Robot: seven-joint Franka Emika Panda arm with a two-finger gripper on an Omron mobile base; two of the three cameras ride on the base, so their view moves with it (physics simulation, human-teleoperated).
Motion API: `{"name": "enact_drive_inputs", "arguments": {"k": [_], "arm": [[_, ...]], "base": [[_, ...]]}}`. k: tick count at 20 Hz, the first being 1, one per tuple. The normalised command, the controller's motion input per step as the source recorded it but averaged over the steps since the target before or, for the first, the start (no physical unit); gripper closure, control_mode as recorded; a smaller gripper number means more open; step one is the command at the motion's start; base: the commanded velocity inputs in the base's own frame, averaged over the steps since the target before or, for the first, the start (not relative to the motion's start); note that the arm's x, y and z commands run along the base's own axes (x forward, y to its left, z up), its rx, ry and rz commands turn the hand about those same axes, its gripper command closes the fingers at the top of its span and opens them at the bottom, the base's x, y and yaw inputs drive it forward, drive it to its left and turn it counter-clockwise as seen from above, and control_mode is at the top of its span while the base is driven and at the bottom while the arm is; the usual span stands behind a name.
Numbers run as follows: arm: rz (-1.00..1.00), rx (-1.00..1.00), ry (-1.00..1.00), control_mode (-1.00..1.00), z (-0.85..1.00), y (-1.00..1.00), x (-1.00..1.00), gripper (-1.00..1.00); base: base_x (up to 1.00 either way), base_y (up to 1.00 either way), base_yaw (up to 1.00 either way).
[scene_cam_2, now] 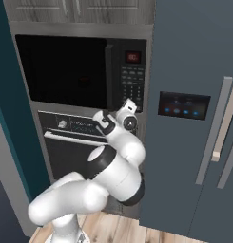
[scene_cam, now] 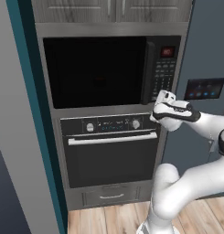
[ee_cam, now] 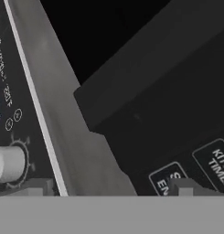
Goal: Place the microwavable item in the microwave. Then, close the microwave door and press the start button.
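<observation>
Microwave door [scene_cam: 95, 71] looks closed with a dim reddish ball [scene_cam: 99, 81] faintly behind its window, so only the start press seems left, the gripper [scene_cam: 162, 98] hovering at the keypad's [scene_cam: 162, 73] lower edge, fingers apparently spread apart.

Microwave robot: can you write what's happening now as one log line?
microwave door: shut | gripper: at keypad bottom, jaw state unclear | oven: below

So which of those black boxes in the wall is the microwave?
In the grey wall column left of the fridge, it is the upper black box, the microwave. Unlike the knobbed oven below, it has a keypad on its right.
</observation>
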Motion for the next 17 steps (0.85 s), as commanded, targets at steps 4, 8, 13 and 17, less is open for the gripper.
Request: {"name": "enact_drive_inputs", "arguments": {"k": [4, 8, 13, 17], "arm": [[0.02, 0.0, 0.0, -1.0, -0.21, -0.05, 0.44, -1.0], [0.02, 0.0, 0.0, -1.0, -0.24, -0.04, 0.46, -1.0], [0.02, 0.0, 0.0, -1.0, -0.23, -0.05, 0.4, -1.0], [0.02, 0.01, 0.0, -1.0, -0.01, -0.14, -0.05, -1.0]], "base": [[0.0, 0.0, 0.0], [0.0, 0.0, 0.0], [0.0, 0.0, 0.0], [0.0, 0.0, 0.0]]}}
